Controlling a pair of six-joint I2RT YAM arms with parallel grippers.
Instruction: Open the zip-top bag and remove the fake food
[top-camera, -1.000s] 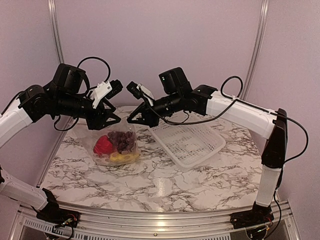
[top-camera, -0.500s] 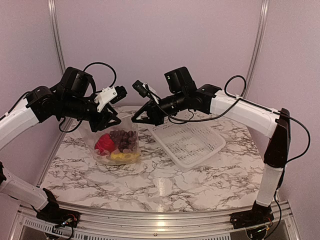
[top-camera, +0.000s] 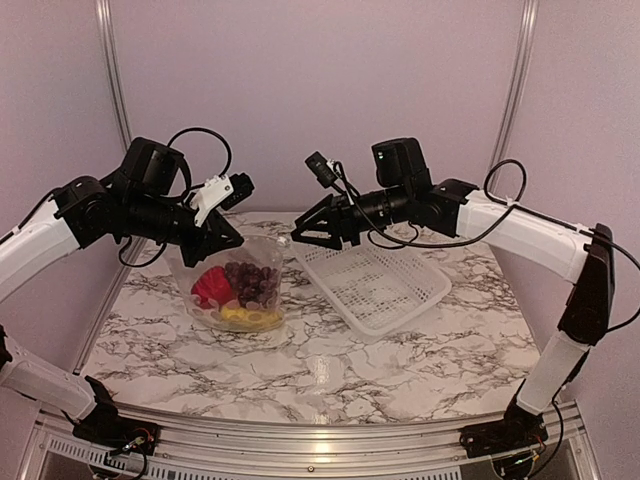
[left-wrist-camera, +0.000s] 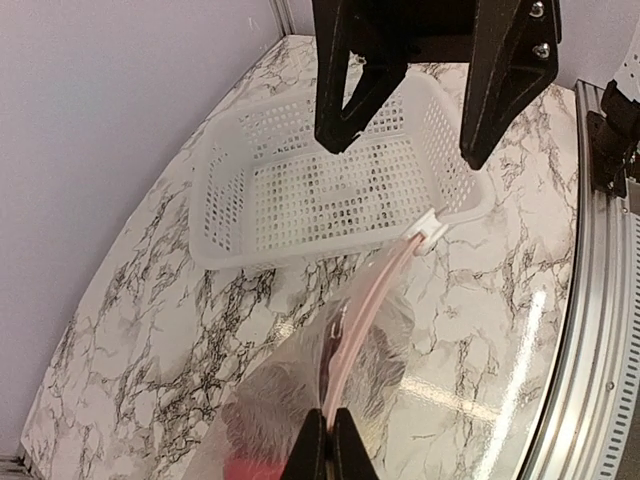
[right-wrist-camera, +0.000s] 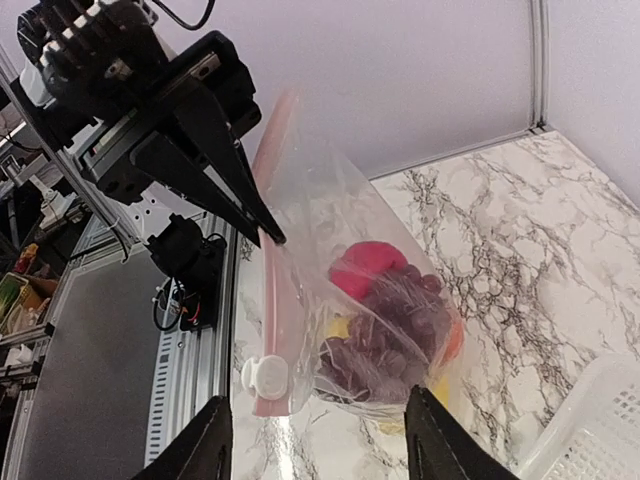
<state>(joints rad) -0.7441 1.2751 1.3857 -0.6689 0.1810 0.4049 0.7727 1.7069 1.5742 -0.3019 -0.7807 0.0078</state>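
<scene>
The zip-top bag (top-camera: 238, 290) is clear, and its bottom rests on the marble table. My left gripper (top-camera: 230, 242) is shut on the pink zip strip (left-wrist-camera: 372, 300) near its middle and holds it up. The white slider (right-wrist-camera: 263, 377) sits at the strip's far end. Inside the bag lies the fake food: a red piece (right-wrist-camera: 368, 266), a purple grape bunch (right-wrist-camera: 385, 335) and yellow and orange bits. My right gripper (top-camera: 300, 240) stands open just right of the bag and touches nothing. Its fingers (left-wrist-camera: 338, 85) hang beyond the slider in the left wrist view.
A white lattice basket (top-camera: 380, 285) sits tilted on the table right of the bag, under my right arm. The aluminium table frame (right-wrist-camera: 195, 330) runs along the near edge. Lilac walls close in the back and both sides.
My right gripper has opened, let go of the bag's top and drawn back to the right. My left gripper has closed on the zip strip and now carries the bag's top edge alone.
</scene>
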